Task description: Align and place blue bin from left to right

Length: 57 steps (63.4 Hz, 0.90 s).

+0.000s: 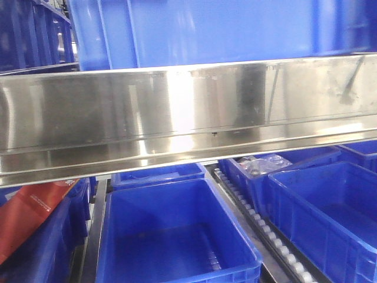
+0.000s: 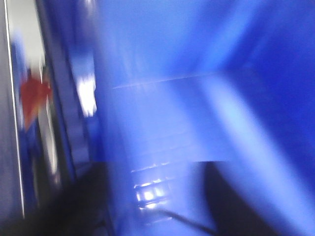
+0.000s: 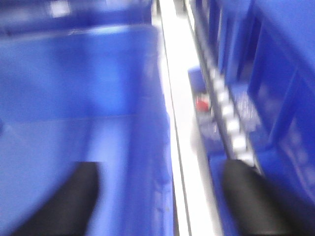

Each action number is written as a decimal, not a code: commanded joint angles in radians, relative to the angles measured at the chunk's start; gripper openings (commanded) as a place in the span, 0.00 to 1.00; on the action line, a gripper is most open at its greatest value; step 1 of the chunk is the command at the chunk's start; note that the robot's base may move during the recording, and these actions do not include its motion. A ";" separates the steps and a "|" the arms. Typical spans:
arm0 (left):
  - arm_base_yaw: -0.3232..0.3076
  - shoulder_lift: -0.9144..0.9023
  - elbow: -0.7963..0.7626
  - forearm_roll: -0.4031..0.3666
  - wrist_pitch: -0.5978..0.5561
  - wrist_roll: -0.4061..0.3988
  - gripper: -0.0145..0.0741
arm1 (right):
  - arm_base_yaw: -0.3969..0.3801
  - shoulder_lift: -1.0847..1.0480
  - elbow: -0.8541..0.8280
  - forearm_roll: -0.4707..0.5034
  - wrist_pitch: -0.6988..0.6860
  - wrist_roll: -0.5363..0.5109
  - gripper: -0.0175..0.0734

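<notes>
The blue bin (image 1: 177,212) is the large crate at the top, above the steel beam. Neither gripper shows in the front view. The left wrist view is blurred: my left gripper (image 2: 155,169) stands open, its dark fingers (image 2: 74,206) on either side of the blue bin's (image 2: 162,64) left wall. The right wrist view is blurred too. There my right gripper (image 3: 160,169) is open astride the blue bin's (image 3: 74,73) right wall, with one finger (image 3: 74,201) inside the crate and the other over the rail.
A shiny steel shelf beam (image 1: 188,112) crosses the front view, with the blue bin (image 1: 224,26) on top. A roller track (image 1: 265,230) runs right of the empty crate below, beside blue tubs (image 1: 330,212), one holding clear packets (image 1: 262,165). A red bag (image 1: 35,206) lies at the left.
</notes>
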 commanded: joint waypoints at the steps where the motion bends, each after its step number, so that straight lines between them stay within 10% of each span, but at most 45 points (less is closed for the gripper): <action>1: -0.006 -0.015 -0.008 0.009 -0.018 0.007 0.83 | -0.004 -0.017 -0.007 -0.013 -0.029 -0.012 0.79; 16: -0.008 -0.072 -0.064 0.005 0.068 0.007 0.78 | -0.004 -0.099 -0.010 0.023 0.010 -0.012 0.71; 33: -0.008 -0.236 -0.050 0.015 0.194 0.063 0.26 | -0.004 -0.227 -0.007 0.025 0.095 -0.012 0.09; 38: -0.008 -0.295 -0.020 0.027 0.198 0.078 0.12 | -0.004 -0.265 0.020 0.025 0.094 -0.012 0.12; 57: -0.008 -0.565 0.254 0.074 0.072 0.078 0.15 | 0.019 -0.539 0.443 0.025 -0.111 -0.030 0.12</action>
